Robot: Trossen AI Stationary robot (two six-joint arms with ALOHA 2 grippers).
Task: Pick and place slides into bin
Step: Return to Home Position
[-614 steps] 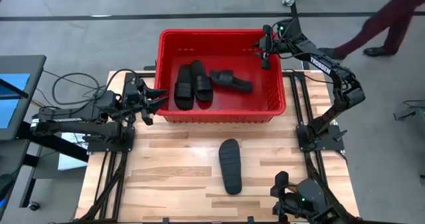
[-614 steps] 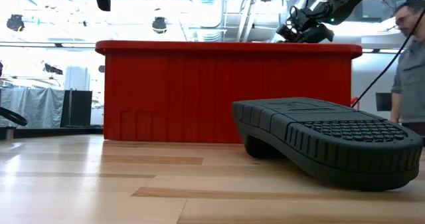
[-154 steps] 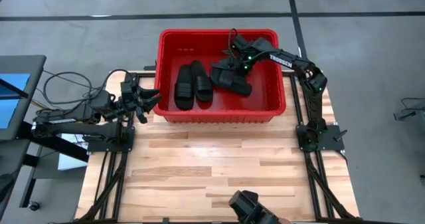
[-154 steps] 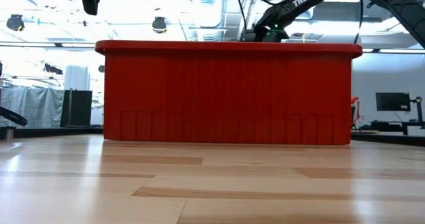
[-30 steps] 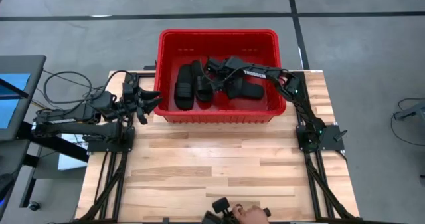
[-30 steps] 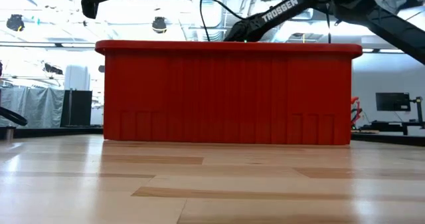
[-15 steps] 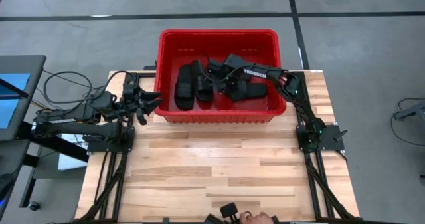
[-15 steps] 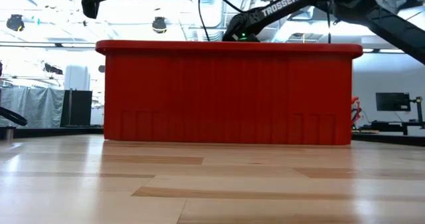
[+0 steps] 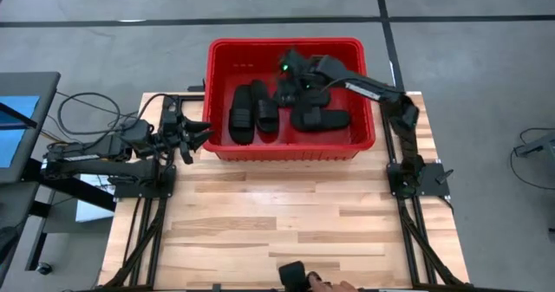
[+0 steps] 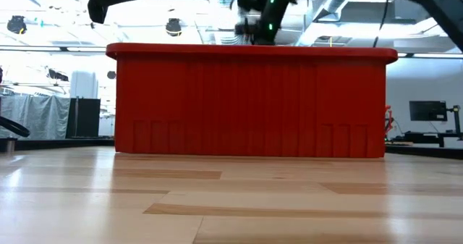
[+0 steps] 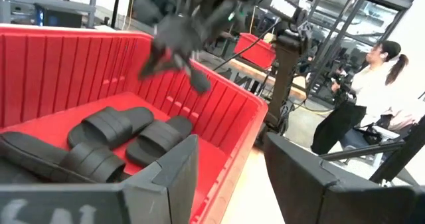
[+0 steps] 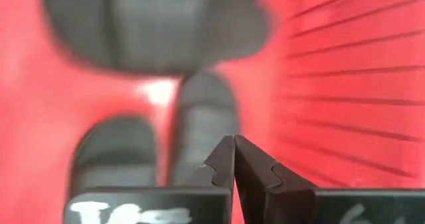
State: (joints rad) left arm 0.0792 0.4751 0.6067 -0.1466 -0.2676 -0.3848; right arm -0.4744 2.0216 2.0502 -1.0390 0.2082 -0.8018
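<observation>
Slides [image 9: 321, 119] are in the bin [image 9: 234, 42], only the trip home is left
Right gripper [image 12: 233, 144] hangs over the bin's far side, fingers pinched together on nothing, slides lying straight below it, so I'd guess a plain lift clears the rim. Left gripper [image 9: 195, 133] sits spread apart just outside the bin's left wall

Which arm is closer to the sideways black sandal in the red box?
Right. Right gripper hovers over the red plastic bin near that black slide; left gripper sits outside.
</observation>
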